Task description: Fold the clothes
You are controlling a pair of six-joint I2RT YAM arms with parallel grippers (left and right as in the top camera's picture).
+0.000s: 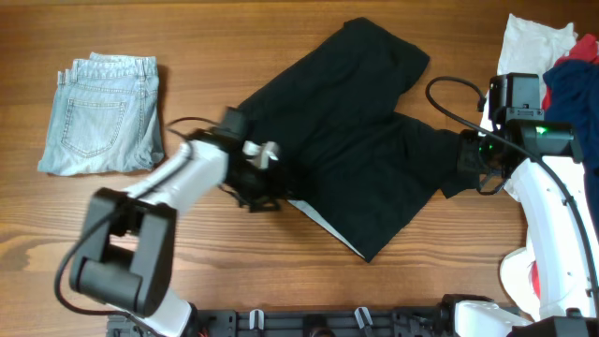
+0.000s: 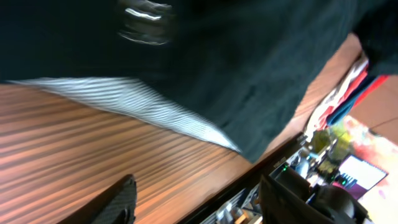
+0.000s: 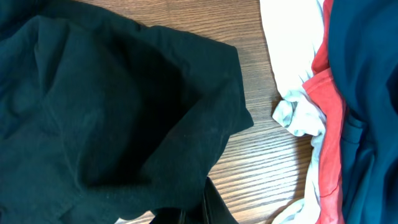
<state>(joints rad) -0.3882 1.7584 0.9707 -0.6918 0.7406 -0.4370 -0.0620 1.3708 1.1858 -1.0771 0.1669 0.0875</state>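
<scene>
1. Finding the black trousers (image 1: 356,122) lying spread and rumpled across the middle of the wooden table (image 1: 234,37), with the pale waistband lining (image 2: 143,109) showing along the near edge.
2. Seeing the left gripper (image 2: 199,204) standing wide apart over bare wood just beside that lining, holding nothing.
3. Seeing the right gripper (image 1: 466,154) closed tight at the garment's right-hand edge, seemingly pinching black cloth.
4. Judging the fabric light, limp and prone to sagging and bunching; favouring holds at waistband corners and leg hems, lifting two points together.
5. Noting smooth wood letting cloth slide, with folded denim (image 1: 103,114) sitting well apart at left and a loose pile (image 1: 552,56) of white, red and navy garments crowding the right arm, leaving folding room mid-table.
</scene>
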